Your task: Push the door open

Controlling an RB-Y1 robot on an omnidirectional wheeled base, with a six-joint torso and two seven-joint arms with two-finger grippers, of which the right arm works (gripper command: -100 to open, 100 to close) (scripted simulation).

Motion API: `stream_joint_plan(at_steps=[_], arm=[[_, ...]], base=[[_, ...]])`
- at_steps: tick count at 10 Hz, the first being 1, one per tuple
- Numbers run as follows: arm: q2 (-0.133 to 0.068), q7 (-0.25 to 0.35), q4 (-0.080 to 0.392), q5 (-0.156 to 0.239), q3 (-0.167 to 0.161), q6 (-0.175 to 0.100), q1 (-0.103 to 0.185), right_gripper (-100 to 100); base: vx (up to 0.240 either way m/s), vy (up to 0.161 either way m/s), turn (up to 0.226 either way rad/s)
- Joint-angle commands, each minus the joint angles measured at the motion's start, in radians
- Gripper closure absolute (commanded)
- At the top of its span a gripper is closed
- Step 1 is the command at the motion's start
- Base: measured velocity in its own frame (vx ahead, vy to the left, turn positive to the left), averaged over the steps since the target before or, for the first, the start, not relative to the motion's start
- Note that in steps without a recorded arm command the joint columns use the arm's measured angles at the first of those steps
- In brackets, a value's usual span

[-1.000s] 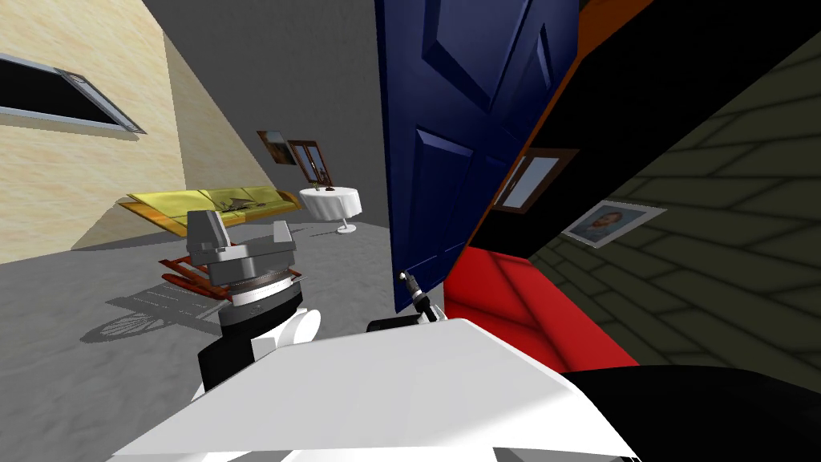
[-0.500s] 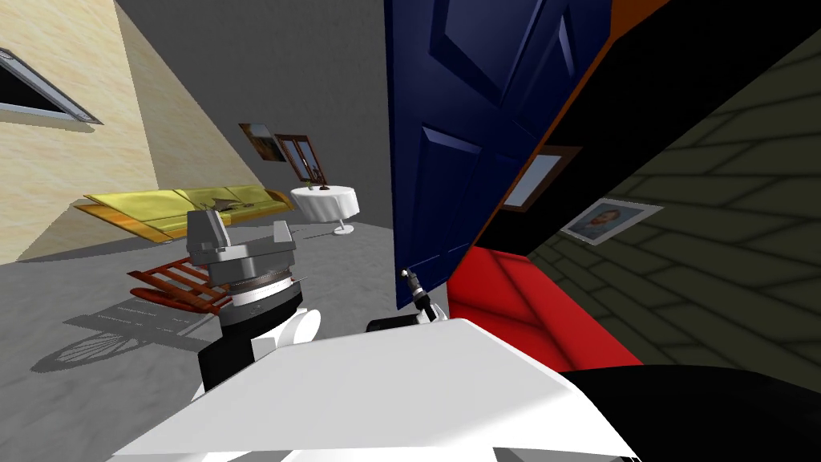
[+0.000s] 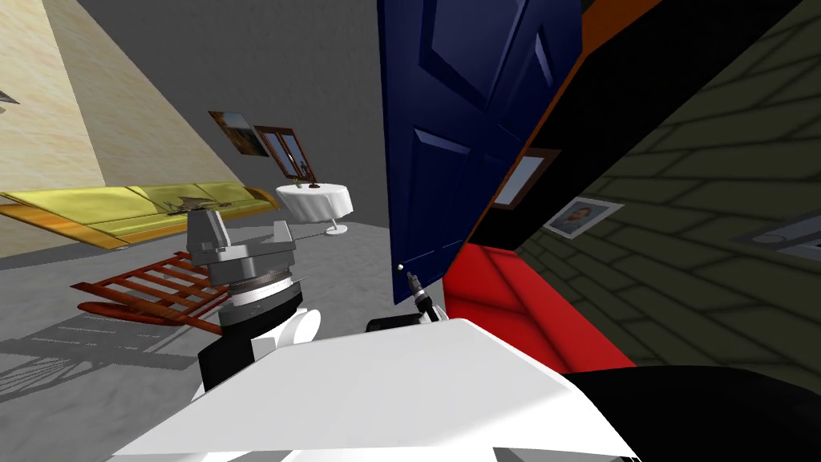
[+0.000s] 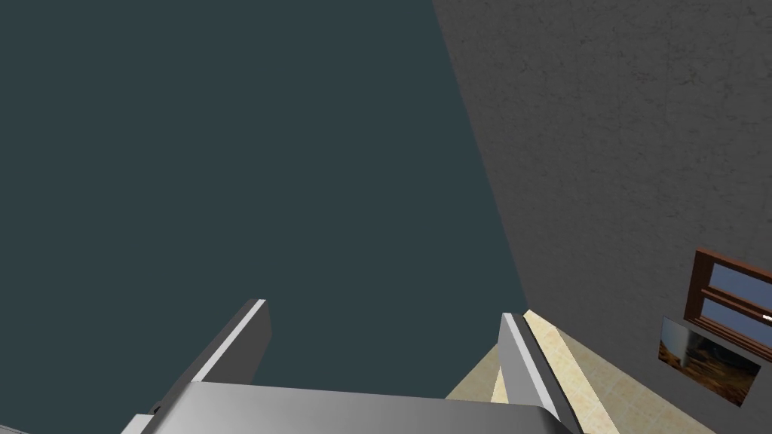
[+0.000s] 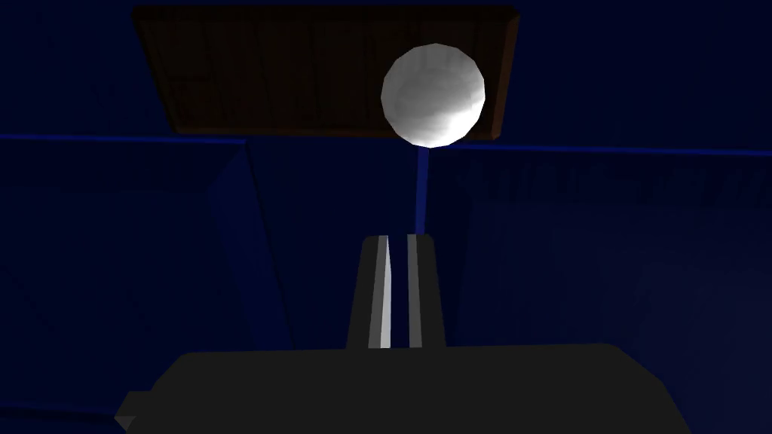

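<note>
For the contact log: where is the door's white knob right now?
The white knob is on a dark brown plate on the blue door, just beyond the right gripper; in the head view, mid-picture at the door's edge.

The blue door (image 3: 473, 120) runs out of the head view at the top edge, so its upper part is not seen. The right gripper (image 3: 412, 280) is very small there, just beside the white knob (image 3: 399, 267). Whether its tips touch the door cannot be told, also not in the right wrist view, where the door is very dim. The left gripper (image 3: 243, 226) hides a part of the red slatted chair (image 3: 152, 289). The yellow sofa (image 3: 104, 210) is cut by the left edge. The small dark things on the round white worktop (image 3: 317, 207) are too small to name. A grey frame (image 3: 790, 239) is cut by the right edge.
</note>
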State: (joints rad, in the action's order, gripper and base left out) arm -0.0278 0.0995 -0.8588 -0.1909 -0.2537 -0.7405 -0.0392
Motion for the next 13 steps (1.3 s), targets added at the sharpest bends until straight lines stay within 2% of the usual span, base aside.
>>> stream_joint_plan(at_steps=[1,2,3,5,6,7,9,11,12,13], arm=[[0.012,-0.002,-0.019,-0.014,-0.027,0.000,-0.023,-100],[0.038,-0.002,-0.032,-0.025,-0.049,0.000,-0.040,-100],[0.038,-0.002,-0.032,-0.025,-0.049,0.000,-0.040,-100],[0.075,-0.003,-0.042,-0.034,-0.068,0.000,-0.054,-100],[0.064,-0.003,-0.050,-0.033,-0.065,0.005,-0.057,-100],[0.036,-0.003,-0.047,-0.032,-0.063,0.002,-0.055,-100],[0.012,-0.004,-0.042,-0.029,-0.060,-0.002,-0.052,-100],[0.005,-0.006,-0.037,-0.025,-0.056,-0.008,-0.048,-100],[0.009,-0.006,-0.034,-0.024,-0.053,-0.011,-0.046,-100],[0.024,-0.007,-0.030,-0.022,-0.051,-0.014,-0.043,-100]], base=[[-0.195,-0.129,-0.158],[-0.209,-0.086,-0.239],[-0.170,-0.077,-0.044],[-0.101,-0.057,-0.055],[-0.039,-0.015,-0.010],[0.045,0.052,0.024],[0.176,0.085,0.018],[0.184,0.095,0.019],[0.231,0.107,0.024],[0.233,0.132,0.026]])
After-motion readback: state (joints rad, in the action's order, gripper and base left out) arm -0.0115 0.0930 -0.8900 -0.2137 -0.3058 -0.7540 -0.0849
